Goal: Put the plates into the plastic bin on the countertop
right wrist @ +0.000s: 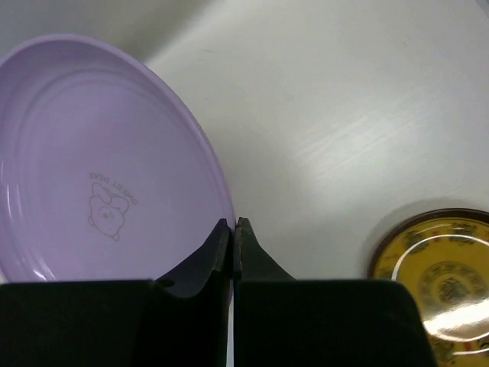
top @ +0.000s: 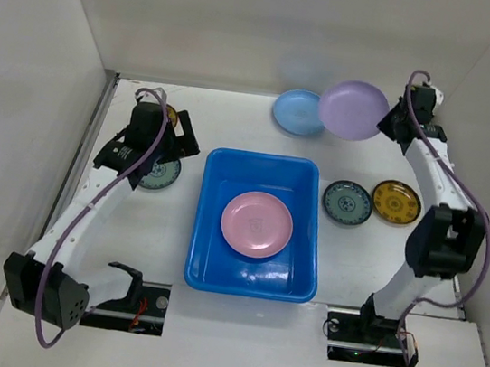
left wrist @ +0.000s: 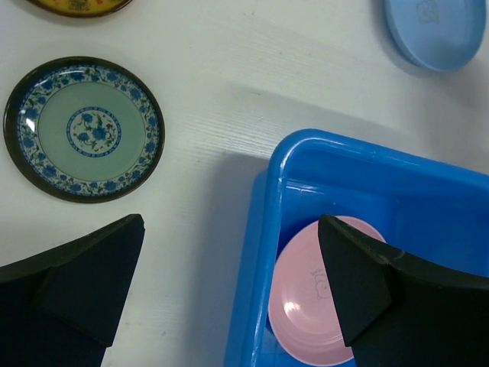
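The countertop [top: 352, 263] is a flat white surface closed in by plain white walls [top: 250, 20] at the back and on both sides. The plastic bin [top: 267, 158], bright blue, sits in the middle of it, with the pink plate [top: 257, 225] lying flat on its floor.

At the far right the right gripper [right wrist: 231, 223] has its jaws pinched together on the rim of the lilac plate [top: 354, 110], which is held tilted above the surface. In the top view its edge overlaps the light blue plate [top: 296, 113] lying near the back wall. To the right of the bin, a grey-teal plate [top: 347, 202] and a yellow-gold plate [top: 397, 202] rest side by side.

The left gripper [left wrist: 231, 225] hangs over the surface to the left of the bin with its jaws wide apart and nothing between them. Beside it, on the left part of the surface, lie a second grey-teal plate [left wrist: 84, 130] and, farther back, a second yellow-gold plate [left wrist: 76, 6], which is mostly hidden.
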Tool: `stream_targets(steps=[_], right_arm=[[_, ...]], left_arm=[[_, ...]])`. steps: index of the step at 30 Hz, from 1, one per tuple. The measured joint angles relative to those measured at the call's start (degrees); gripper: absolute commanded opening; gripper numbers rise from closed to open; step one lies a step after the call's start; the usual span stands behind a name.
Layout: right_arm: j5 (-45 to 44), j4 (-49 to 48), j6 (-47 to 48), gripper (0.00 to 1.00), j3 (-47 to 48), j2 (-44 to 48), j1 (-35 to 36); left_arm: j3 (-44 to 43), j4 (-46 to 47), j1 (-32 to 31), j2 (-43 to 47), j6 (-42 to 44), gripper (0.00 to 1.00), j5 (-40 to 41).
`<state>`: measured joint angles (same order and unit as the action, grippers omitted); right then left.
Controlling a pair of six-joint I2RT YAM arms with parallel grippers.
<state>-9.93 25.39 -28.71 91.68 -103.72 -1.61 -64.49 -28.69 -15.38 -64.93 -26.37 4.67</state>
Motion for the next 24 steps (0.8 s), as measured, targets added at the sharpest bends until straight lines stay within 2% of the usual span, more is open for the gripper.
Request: stream_targets(steps=[5,9,17,24], right_arm=[[-0.1,-1.8,0.7,0.0,-2.6,15.9,11.9],[1.2,-1.4,1.9,0.0,-7.1,23.8,22.9],[2.1,7.6,3.7,0.0,-20.0,28.4,38.4],[1.8,10.7,3.9,0.01,-27.1,28.7,42.8]], left_arm=[[0.0,1.4,1.1,-3.4,-2.0,1.0,-0.1],[0.1,2.7,2.3,-5.6,-4.1,1.0,0.3],[2.6,5.9,4.6,-6.5,-8.7,1.0,2.8],[4.8,7.0,5.3,-6.7,-11.2,1.0,4.9]])
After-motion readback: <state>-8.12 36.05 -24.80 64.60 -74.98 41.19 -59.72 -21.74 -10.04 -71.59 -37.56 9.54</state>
